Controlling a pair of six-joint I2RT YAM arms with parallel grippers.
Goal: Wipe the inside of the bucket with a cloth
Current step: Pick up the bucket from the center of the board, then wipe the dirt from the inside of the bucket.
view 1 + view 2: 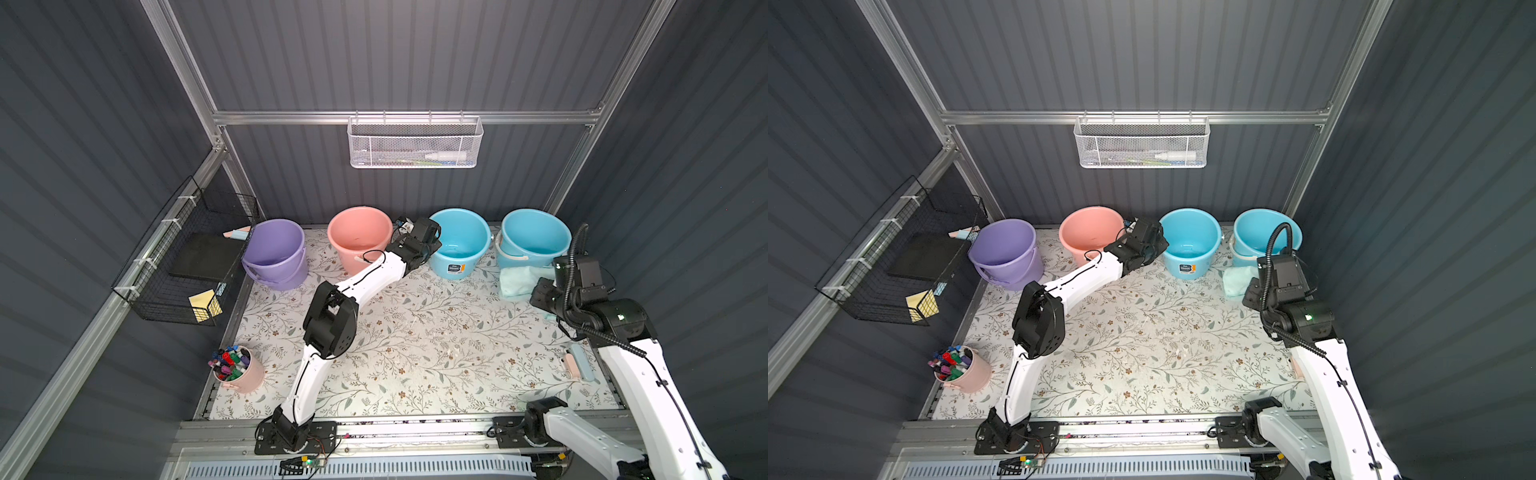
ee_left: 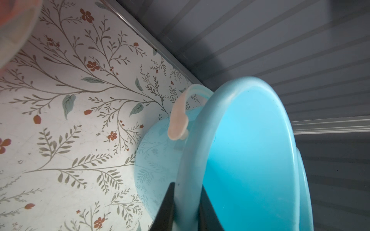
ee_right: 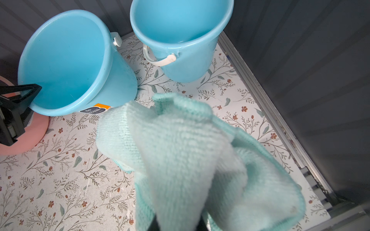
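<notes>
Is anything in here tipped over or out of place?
Yes: the labelled bucket is tilted, while the plain blue bucket beside it stands upright. The left gripper pinches the tilted one's rim. Nothing looks spilled.

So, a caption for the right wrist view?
Right gripper holding a mint cloth before the labelled blue bucket and a second blue bucket.

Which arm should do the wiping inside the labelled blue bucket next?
Right. The right jaws hold the pale teal microfibre cloth near the labelled light blue plastic bucket, whose rim the left jaws pinch.
</notes>
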